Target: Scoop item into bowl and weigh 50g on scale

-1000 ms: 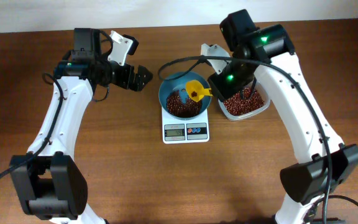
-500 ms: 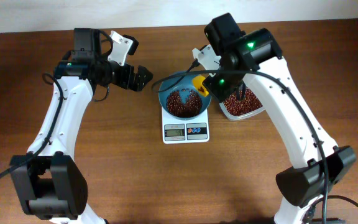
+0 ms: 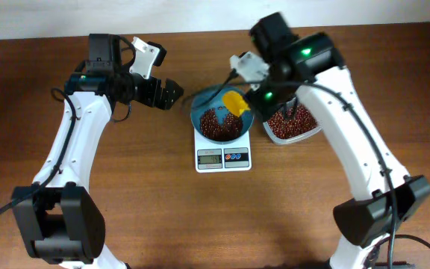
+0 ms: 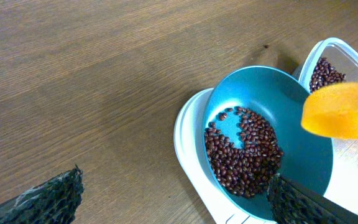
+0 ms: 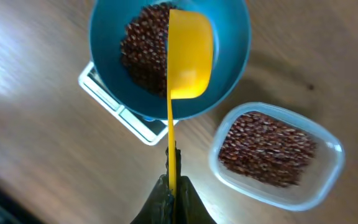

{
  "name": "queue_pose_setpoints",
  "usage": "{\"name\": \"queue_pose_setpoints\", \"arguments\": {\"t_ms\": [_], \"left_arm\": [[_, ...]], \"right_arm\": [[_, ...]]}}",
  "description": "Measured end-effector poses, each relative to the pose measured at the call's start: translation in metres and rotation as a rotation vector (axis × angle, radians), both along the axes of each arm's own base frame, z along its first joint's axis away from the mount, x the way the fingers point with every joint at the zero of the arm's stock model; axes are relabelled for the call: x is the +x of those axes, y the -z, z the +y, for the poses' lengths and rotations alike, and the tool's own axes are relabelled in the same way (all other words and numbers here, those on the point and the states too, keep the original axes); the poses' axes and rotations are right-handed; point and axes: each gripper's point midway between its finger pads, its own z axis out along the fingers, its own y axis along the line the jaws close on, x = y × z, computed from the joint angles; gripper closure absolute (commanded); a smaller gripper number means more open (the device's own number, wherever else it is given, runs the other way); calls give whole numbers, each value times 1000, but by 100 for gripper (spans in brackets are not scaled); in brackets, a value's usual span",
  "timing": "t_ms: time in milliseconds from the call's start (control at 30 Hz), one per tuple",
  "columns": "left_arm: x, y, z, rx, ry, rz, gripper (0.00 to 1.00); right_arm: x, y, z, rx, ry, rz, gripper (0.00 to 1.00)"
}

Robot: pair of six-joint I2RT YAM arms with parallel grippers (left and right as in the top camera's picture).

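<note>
Mid-task, by the look of it. Bowl (image 3: 206, 101) sits on scale (image 3: 223, 158), w/ a fair layer of beans (image 3: 218, 124) inside. Right gripper (image 5: 172, 185) has its jaws pressed together on the handle of the yellow scoop (image 5: 190, 55), which hangs over the bowl's 2 o'clock rim. Its cup looks empty in the right wrist view, so a load seems just tipped. Clear container (image 5: 330, 179), at 3 o'clock of the bowl, has plenty more beans. Left gripper (image 3: 167, 91) hovers at 9 o'clock, jaws spread, holding nothing. Display is too small to read, so 50 g can't be confirmed; likely 1+ scoops and a check remain.
</note>
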Motion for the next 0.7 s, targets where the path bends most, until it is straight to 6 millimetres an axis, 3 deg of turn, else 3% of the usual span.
{"name": "queue_pose_setpoints", "arguments": {"t_ms": [233,700], "left_arm": [[0,0,0,0,0,0,1],[0,0,0,0,0,0,1]], "right_arm": [[5,-6,-8,146,46,52,96],[4,-7,-6,152,23,48,96]]}}
